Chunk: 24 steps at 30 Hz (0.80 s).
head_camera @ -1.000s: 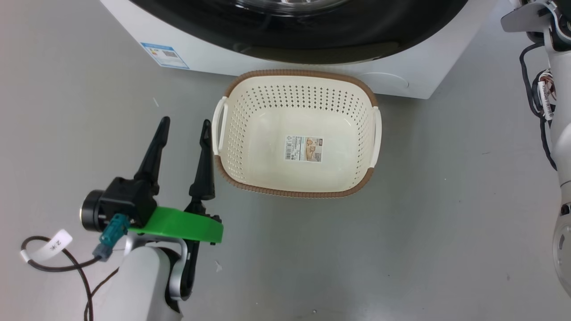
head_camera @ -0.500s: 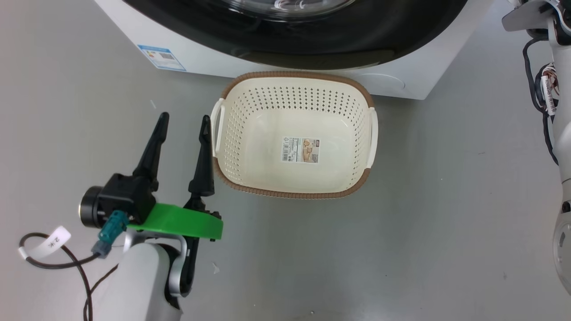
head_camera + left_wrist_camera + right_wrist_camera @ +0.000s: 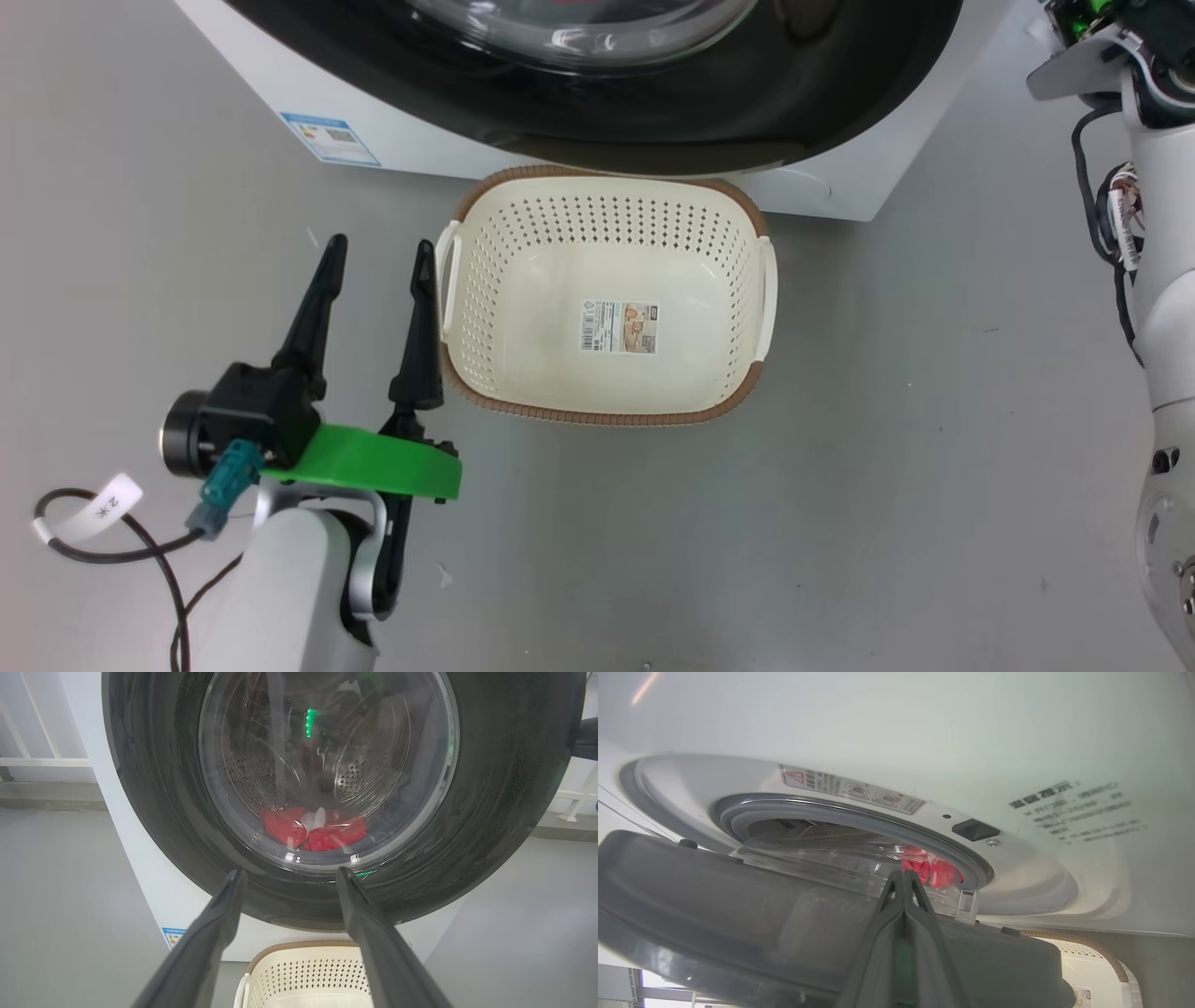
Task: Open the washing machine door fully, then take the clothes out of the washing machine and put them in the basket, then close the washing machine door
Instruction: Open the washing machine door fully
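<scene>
The washing machine [image 3: 840, 177] stands at the top of the head view, its door [image 3: 653, 121] a glossy black ring around bulging glass. In the right wrist view the door [image 3: 714, 924] stands ajar, and my right gripper [image 3: 901, 876] is shut, its tips in the gap behind the door's inner rim. Red clothes [image 3: 931, 868] lie in the drum; in the left wrist view the clothes [image 3: 327, 835] show through the glass. The cream basket [image 3: 597, 417] sits on the floor under the door, with nothing in it. My left gripper [image 3: 381, 247] hangs open beside the basket's left handle.
A blue label [image 3: 329, 138] marks the machine's lower front. My pale right forearm [image 3: 1162, 308] runs along the right edge. A cable loop [image 3: 84, 523] hangs by my left wrist. Grey floor surrounds the basket. A white railing [image 3: 42, 760] stands left of the machine.
The head camera has moved, so the whole picture has shifted down and left. More of the door's glass shows and its black ring now overlaps the basket's far rim. The left gripper stays open.
</scene>
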{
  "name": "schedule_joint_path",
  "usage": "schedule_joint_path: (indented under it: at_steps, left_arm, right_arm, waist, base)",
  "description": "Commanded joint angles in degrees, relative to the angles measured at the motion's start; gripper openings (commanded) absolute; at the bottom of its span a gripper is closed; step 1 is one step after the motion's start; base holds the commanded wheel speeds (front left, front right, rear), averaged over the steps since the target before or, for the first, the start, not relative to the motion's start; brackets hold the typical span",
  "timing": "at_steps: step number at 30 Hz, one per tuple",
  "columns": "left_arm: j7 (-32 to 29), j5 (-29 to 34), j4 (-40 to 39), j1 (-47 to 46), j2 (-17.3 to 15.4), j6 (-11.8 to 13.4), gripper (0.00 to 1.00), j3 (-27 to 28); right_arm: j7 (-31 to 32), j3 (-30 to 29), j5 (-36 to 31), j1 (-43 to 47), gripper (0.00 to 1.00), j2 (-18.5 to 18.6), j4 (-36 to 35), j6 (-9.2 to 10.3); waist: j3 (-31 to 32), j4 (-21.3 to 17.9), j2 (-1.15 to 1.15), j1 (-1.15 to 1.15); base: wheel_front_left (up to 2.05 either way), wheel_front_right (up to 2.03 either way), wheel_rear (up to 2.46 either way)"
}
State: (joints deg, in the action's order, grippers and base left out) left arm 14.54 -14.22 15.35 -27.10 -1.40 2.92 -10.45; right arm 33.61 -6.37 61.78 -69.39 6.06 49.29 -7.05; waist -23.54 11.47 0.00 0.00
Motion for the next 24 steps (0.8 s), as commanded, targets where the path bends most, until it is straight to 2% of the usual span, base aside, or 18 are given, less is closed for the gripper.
schedule_joint_path:
  at_steps: [1, 17, 24]
  left_arm:
    - [0.5, 0.5, -1.1, -0.7, -1.5, -0.3, 1.0, 2.2]
    - [0.5, 1.1, -1.4, 0.8, -1.5, 0.0, 1.0, 2.5]
    - [0.5, 1.1, -1.2, 1.5, -1.5, 0.2, 1.0, 2.4]
  right_arm:
    - [1.1, 1.3, 0.6, 1.3, 0.0, -2.7, -2.0, -0.44]
    - [3.0, 3.1, 3.3, 7.8, 0.0, -3.2, -6.0, -0.44]
    - [3.7, 5.5, 5.9, 11.9, 0.0, -3.2, -8.7, -0.44]
  waist:
    - [0.4, -0.2, 0.0, 0.0]
    - [4.5, -0.7, 0.0, 0.0]
    - [6.8, 0.0, 0.0, 0.0]
  base:
    - [0.0, 0.0, 0.0]
    - [0.0, 0.0, 0.0]
    - [0.0, 0.0, 0.0]
